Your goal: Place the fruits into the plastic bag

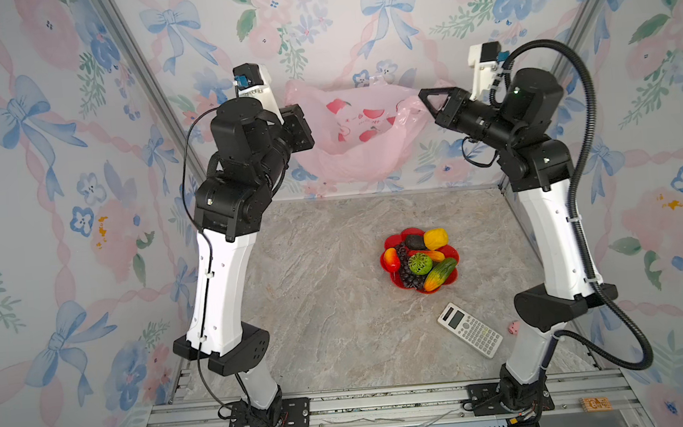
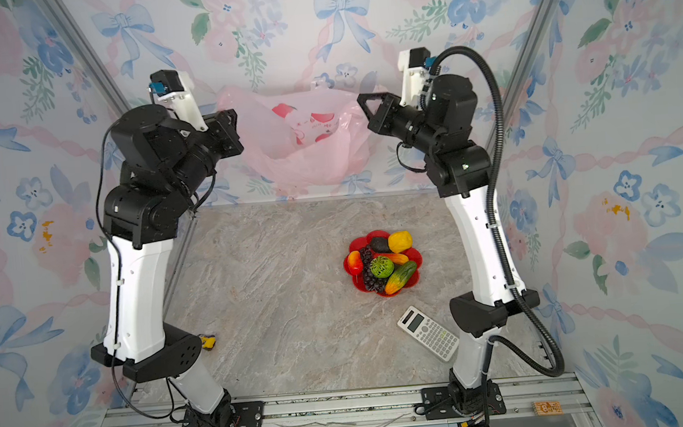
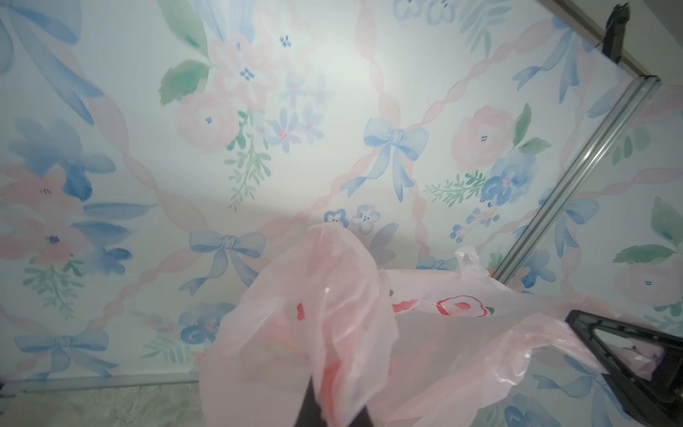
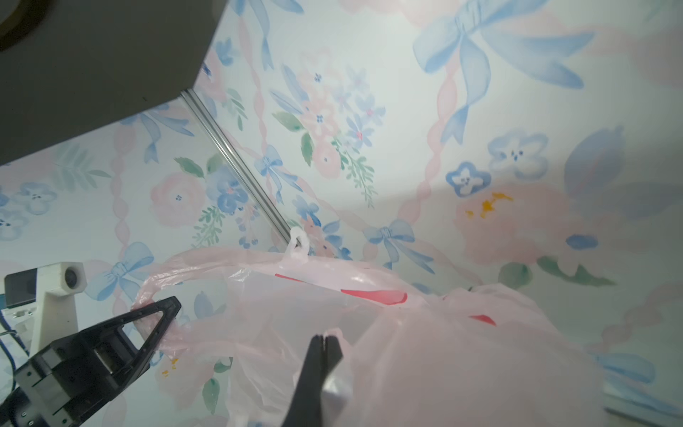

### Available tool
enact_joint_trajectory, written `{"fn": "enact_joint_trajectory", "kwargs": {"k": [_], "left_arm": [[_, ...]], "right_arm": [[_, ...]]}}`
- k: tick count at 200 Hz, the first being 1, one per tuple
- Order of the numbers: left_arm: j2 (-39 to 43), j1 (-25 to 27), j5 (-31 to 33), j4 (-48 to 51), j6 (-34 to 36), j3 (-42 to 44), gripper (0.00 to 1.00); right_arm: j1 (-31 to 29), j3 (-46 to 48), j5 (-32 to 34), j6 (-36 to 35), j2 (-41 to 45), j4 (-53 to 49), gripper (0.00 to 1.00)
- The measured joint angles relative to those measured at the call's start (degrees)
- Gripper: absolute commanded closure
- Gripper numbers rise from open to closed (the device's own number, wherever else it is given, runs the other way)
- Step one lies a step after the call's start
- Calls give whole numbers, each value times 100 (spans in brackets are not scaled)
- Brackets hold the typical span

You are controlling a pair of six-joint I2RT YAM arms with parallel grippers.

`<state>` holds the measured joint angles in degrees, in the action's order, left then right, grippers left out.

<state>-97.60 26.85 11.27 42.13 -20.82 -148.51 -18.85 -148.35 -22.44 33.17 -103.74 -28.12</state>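
The plastic bag (image 1: 352,155) hangs spread against the back wall, above the counter (image 1: 316,287). Its rim is pinched at either end, with the left gripper (image 4: 170,304) and right gripper (image 1: 423,94) each clamped together on the pink film. The fruits (image 1: 420,263) lie heaped on the red plate (image 1: 412,232) on the marbled counter, with a calculator (image 1: 470,335) nearby. Floral bow wallpaper (image 1: 36,163) lines the walls.

Marbled tabletop (image 1: 316,287), red plate (image 1: 411,232), calculator (image 1: 470,335), pink figure (image 1: 514,327)
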Motion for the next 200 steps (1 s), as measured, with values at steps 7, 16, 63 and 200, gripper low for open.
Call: {"fn": "enact_joint_trajectory", "kwargs": {"k": [7,16,63,200], "left_arm": [[260,125,103,-149,157,262,100],[599,262,216,-350,321,704,100],[3077,256,1115,-2157,494,5941,100],[4249,-1650,-584,-1652,-1104,9315,100]], "right_arm": [[-31,-15,20,-79,192,122,100],[-111,9,28,-236,424,201,100],[-807,3274,413,-1176,1860,363,100],[-1414,4389,444,-866,573,-1338,100]]}}
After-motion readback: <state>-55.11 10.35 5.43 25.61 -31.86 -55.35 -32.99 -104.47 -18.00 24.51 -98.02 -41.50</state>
